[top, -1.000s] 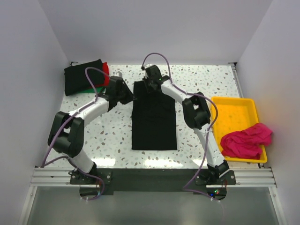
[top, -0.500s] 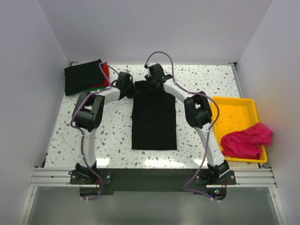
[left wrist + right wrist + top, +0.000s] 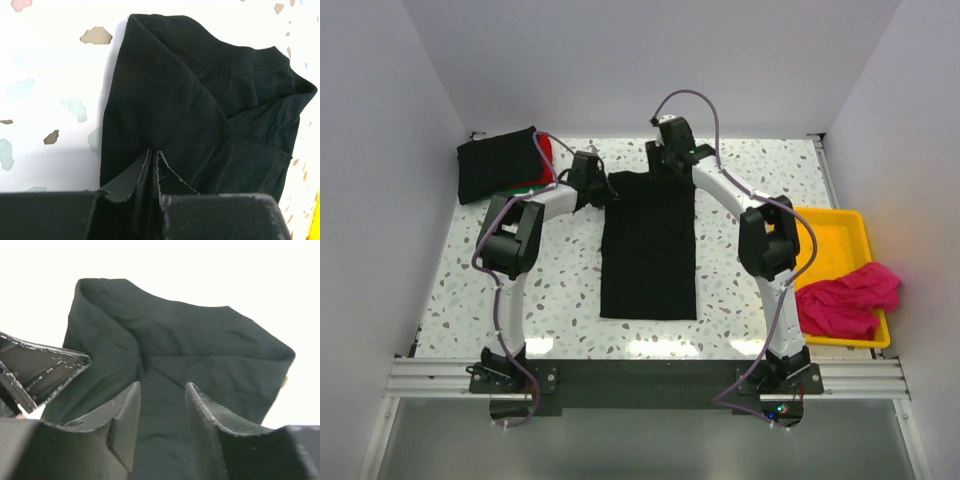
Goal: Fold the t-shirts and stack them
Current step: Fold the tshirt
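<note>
A black t-shirt point(image 3: 650, 245) lies folded into a long strip in the middle of the table, its collar end toward the back. My left gripper point(image 3: 594, 186) sits at the strip's far-left corner. In the left wrist view its jaws point(image 3: 153, 151) are pinched on a fold of the black cloth point(image 3: 200, 95). My right gripper point(image 3: 666, 163) hovers over the far edge. In the right wrist view it stands open point(image 3: 162, 386) above the shirt point(image 3: 200, 340), holding nothing. A black folded shirt point(image 3: 498, 163) tops a stack with red point(image 3: 546, 150) and green point(image 3: 520, 190) edges showing. A magenta-pink shirt point(image 3: 845, 298) lies crumpled.
A yellow tray point(image 3: 825, 235) at the right edge of the table holds the pink shirt, which hangs over its near-right rim. The stack sits at the back left corner. White walls close the table on three sides. The left gripper's finger point(image 3: 45, 370) shows in the right wrist view.
The right gripper has opened, let go of the black shirt and moved back and to the right. The left arm has swung in, bringing its gripper to the shirt's far-left corner.
</note>
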You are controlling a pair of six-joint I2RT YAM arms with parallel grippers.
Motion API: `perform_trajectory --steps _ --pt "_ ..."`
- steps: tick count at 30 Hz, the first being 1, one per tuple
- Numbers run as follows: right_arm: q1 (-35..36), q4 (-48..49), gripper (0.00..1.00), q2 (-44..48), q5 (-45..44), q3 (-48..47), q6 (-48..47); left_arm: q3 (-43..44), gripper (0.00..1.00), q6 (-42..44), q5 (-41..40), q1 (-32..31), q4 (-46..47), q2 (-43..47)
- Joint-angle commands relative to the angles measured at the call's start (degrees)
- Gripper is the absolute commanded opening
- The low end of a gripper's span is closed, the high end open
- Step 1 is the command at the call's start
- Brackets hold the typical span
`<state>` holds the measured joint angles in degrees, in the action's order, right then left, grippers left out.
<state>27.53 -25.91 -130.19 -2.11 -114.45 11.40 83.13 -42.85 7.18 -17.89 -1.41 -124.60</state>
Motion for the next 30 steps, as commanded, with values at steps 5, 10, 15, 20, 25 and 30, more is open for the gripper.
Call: perform_trajectory --steps 5,10,15,20,25,30 --pt "-3.88 -1.51 0.42 6.26 -2.91 7.75 1.7 1.16 0.09 1.81 -0.32 1.01 -0.61 -0.65" --pt "-6.08 -0.37 0.42 6.35 -2.11 10.83 1.52 1.15 0.09 1.54 0.2 1.01 -0.35 -1.0" --pt "-6.79 0.33 0.42 4.78 -0.88 11.79 1.08 1.24 0.08 1.72 0.12 1.01 -0.44 -0.83" --pt "-6.88 0.51 0.42 3.28 0.17 11.89 1.34 1.42 0.08 1.72 0.11 1.19 -0.52 -0.91" --pt "-7.14 0.6 0.42 1.96 0.7 11.8 1.87 1.42 0.08 1.89 0.2 1.28 -0.61 -1.09" --pt "-7.14 0.16 0.41 1.17 0.35 11.97 2.05 1.33 0.08 1.81 0.38 1.37 -0.52 -1.44"
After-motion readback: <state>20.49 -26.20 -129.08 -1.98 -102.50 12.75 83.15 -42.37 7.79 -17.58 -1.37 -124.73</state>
